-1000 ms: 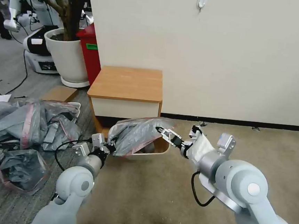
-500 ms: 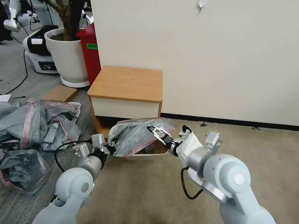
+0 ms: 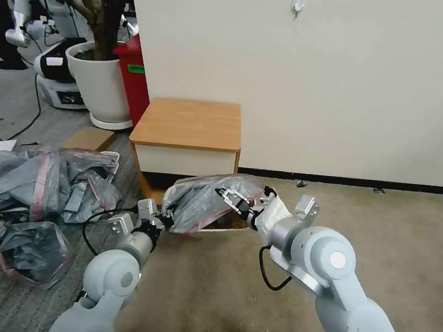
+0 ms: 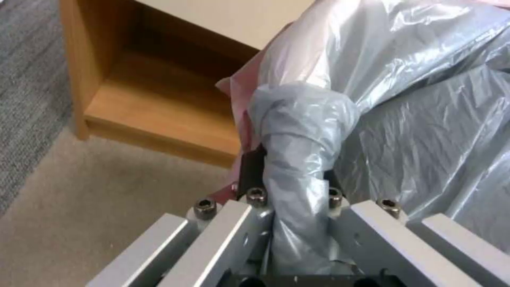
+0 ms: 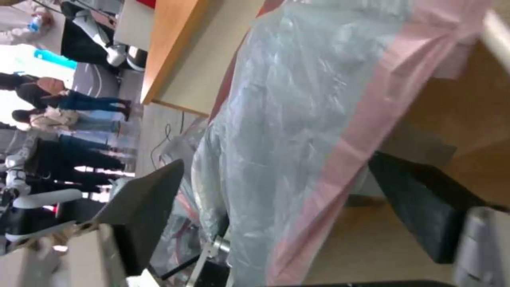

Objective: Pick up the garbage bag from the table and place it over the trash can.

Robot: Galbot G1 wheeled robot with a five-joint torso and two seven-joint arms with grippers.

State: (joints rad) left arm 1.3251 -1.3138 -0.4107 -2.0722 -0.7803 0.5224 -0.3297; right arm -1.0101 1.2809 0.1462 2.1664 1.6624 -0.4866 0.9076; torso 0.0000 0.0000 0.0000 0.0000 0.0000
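Left end effector low over the beige carpet, clamped on a twisted bunch of the garbage bag; the left wrist view shows grey film wrapped between its fingers. Right end effector fingers apart around the bag's pink-banded edge, one finger each side of the film in the right wrist view. Bag hangs stretched between the two, draped over the trash can, which is mostly hidden; only a strip of beige rim and front wall shows under the bag. Desk just behind, top bare, lower shelf partly blocked by the bag. Heap of grey-and-pink bags on grey carpet to the left. Farther back: white plant pot, red bin, cream wall with black skirting.
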